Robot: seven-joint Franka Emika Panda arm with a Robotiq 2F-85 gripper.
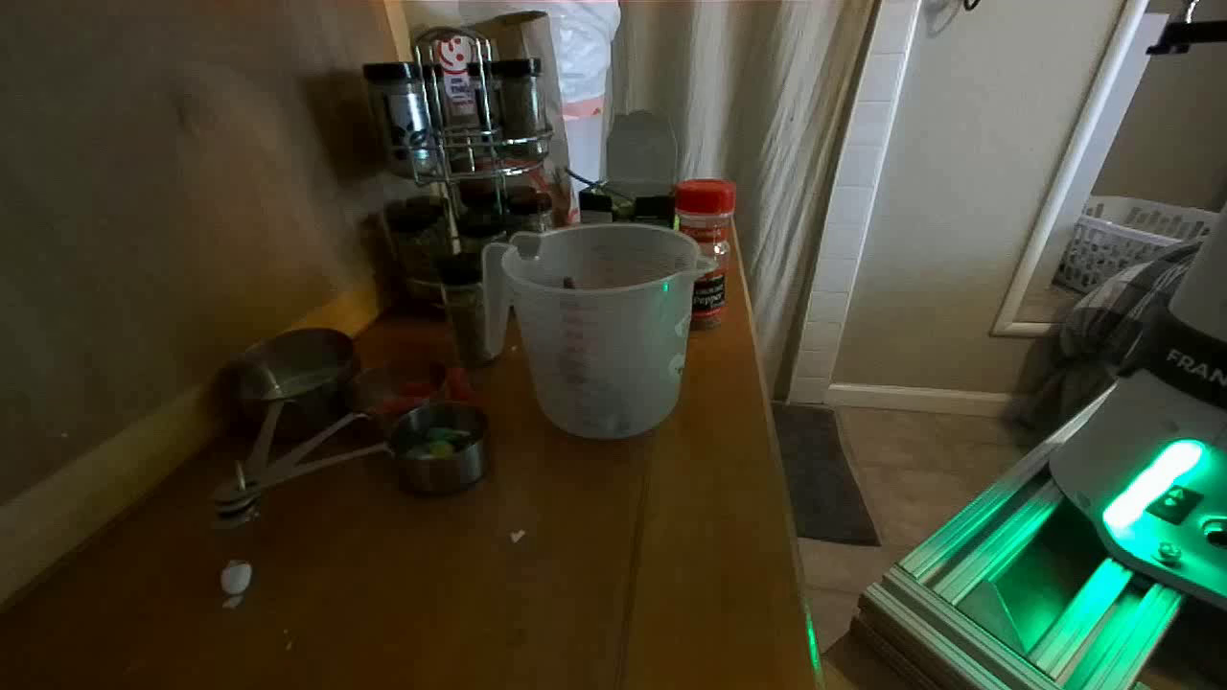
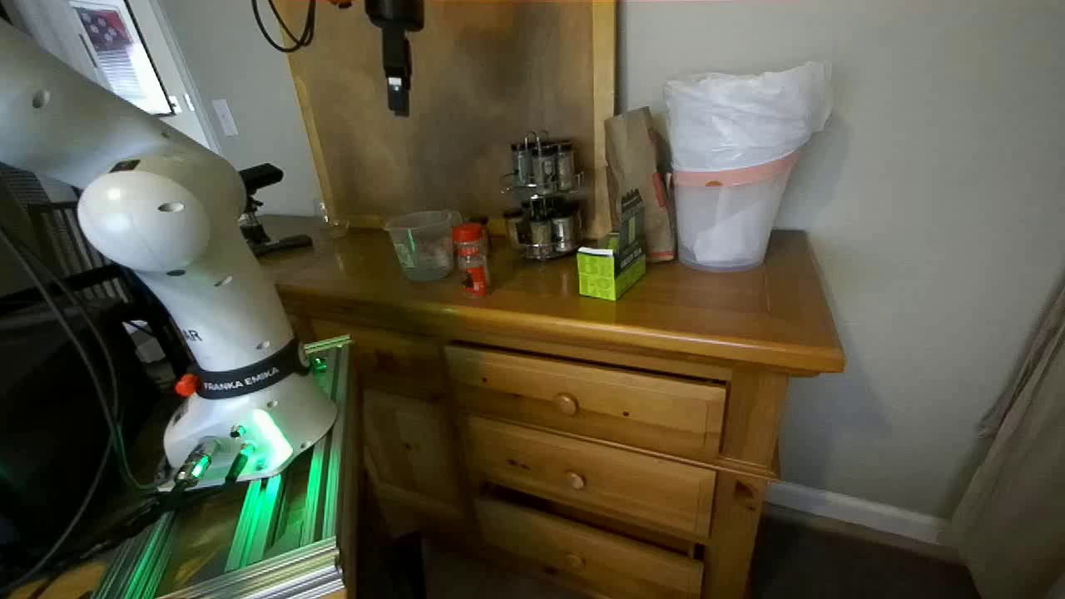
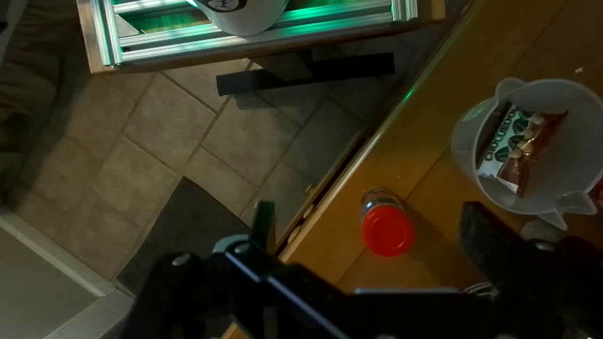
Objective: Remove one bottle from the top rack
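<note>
The top rack is the upper wire tier of a small two-tier spice rack near the wall. It also shows in an exterior view. Several small glass jars with dark lids stand upright in it; they also show in an exterior view. My gripper hangs in the air, higher than the rack and to its left in that view, apart from it. In the wrist view the gripper's fingers are wide apart with nothing between them. Only a bit of wire, perhaps the rack, shows there, mostly hidden behind the gripper.
A red-capped pepper bottle stands below the gripper near the wooden top's front edge. A clear measuring jug holding wrapped snacks stands before the rack. Metal measuring cups lie nearby. A green box, paper bag and lined bin stand beyond.
</note>
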